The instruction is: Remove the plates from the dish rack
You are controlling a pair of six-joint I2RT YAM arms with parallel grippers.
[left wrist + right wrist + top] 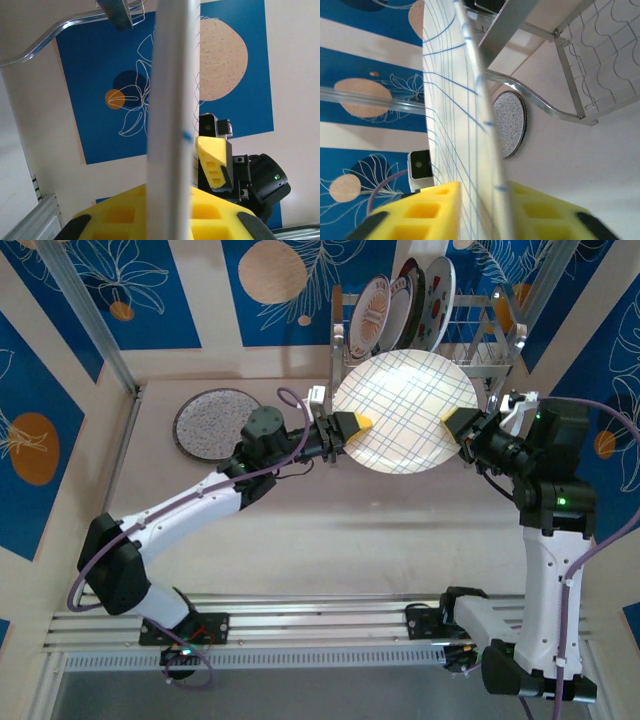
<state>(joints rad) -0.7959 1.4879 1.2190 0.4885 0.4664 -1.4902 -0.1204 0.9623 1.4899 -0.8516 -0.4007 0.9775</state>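
Beige table (300,510), blue walls. Plaid plate (405,410) held up in front of dish rack (490,355) at 1 o'clock. Left gripper (355,427) clamped on its 9 o'clock rim. Right gripper (455,425) straddles the 3 o'clock rim, grip unclear. Likely stiff, slick, breakable: hold by the rim. Count: one plaid, one speckled plate (215,423) at 10 o'clock, at least four racked plates (400,305).

White links (190,502), black joints (265,430), purple cables (85,580), yellow fingertips (362,423) (green status lights (561,502)).

The place is a robotics lab booth: a beige tabletop (330,530), wall panels (200,290) printed with blue-and-peach florals, an aluminium post (90,320) far left, a slotted aluminium rail (310,625) along the near edge carrying robot arms (200,505), and a dish rack (480,355) at the back, just right of centre.
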